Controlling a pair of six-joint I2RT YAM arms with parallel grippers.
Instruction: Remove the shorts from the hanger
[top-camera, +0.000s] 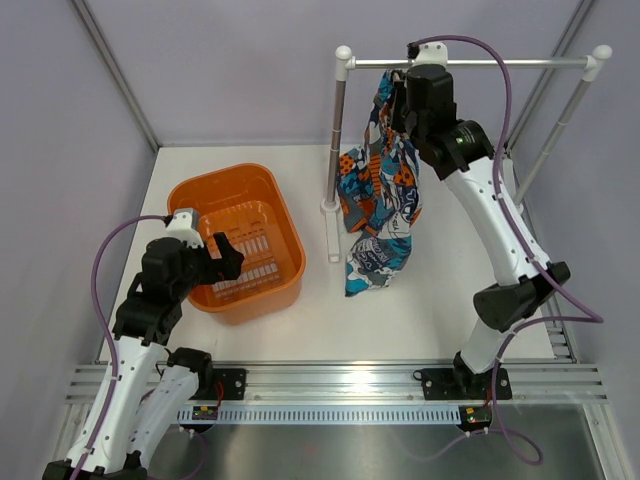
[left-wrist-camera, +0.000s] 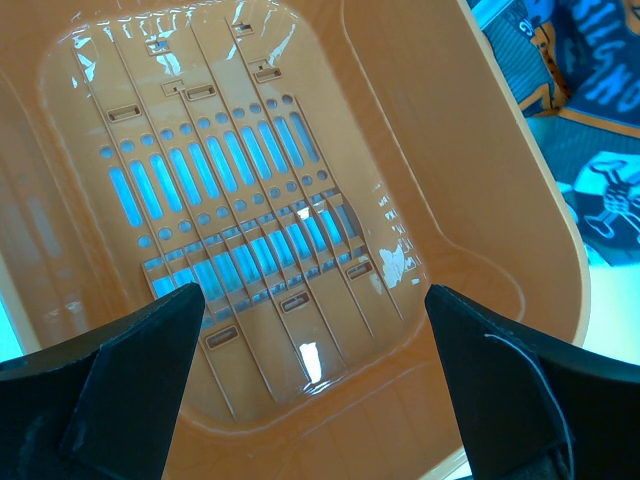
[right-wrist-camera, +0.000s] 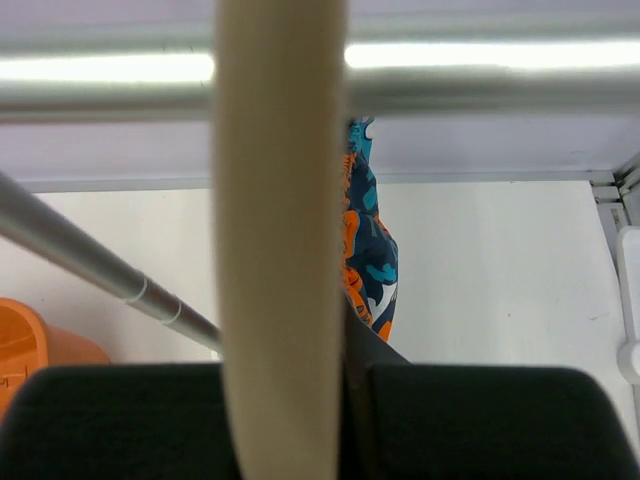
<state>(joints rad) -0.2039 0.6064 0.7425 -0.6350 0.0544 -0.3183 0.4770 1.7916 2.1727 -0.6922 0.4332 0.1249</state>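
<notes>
My right tool (top-camera: 405, 78) is up at the white rail (top-camera: 480, 63), toward 12 o'clock on the worktop (top-camera: 430, 290). Its jaws are clamped on the shorts, not the hanger (right-wrist-camera: 280, 200): in the wrist view the pale beige band runs straight down in front of the dark fingers (right-wrist-camera: 480, 420). The shorts (top-camera: 385, 200) hang just below the tool, trailing away toward its 7 o'clock, close beside the rail's upright post (top-camera: 335, 150). My left tool (top-camera: 228, 258) hangs with its jaws spread wide over the orange basket (top-camera: 285, 215), holding nothing. The basket sits well apart from the shorts, at their 9 o'clock.
</notes>
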